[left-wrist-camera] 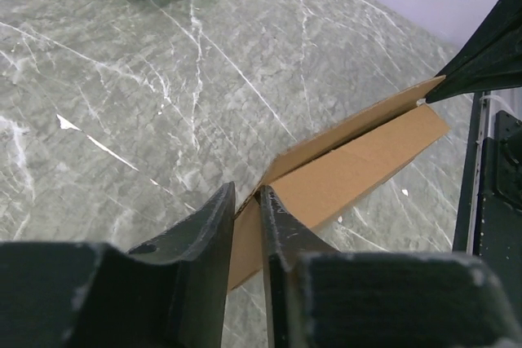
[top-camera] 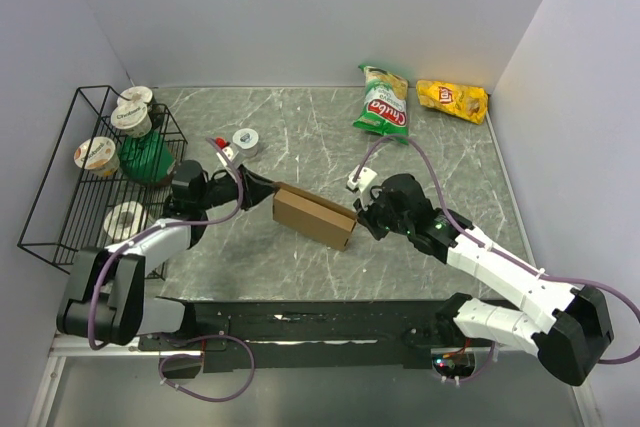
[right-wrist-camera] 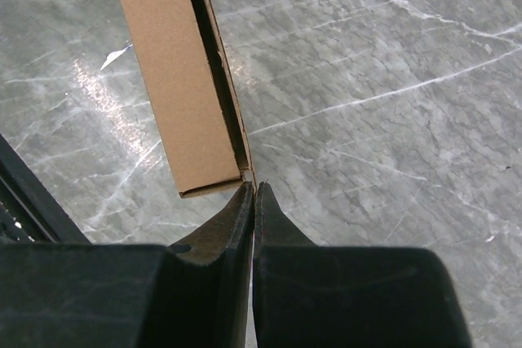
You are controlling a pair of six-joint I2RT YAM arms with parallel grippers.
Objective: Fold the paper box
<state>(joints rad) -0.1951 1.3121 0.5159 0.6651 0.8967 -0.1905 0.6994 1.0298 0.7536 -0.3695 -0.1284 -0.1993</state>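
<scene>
The paper box [top-camera: 315, 215] is plain brown cardboard, unprinted, with clear depth, with a thin dark slit open along one long side. It stands on edge near the middle of the grey marbled surface [top-camera: 300, 137], slanting from far left to near right. The left gripper [top-camera: 272, 190] straddles the edge at one end and the right gripper [top-camera: 358, 217] pinches the other, its jaws closed on thin card.

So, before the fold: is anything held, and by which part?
The right gripper pinches the paper box by a wall edge at one end; the left gripper straddles the other end's edge, grip unclear.
</scene>
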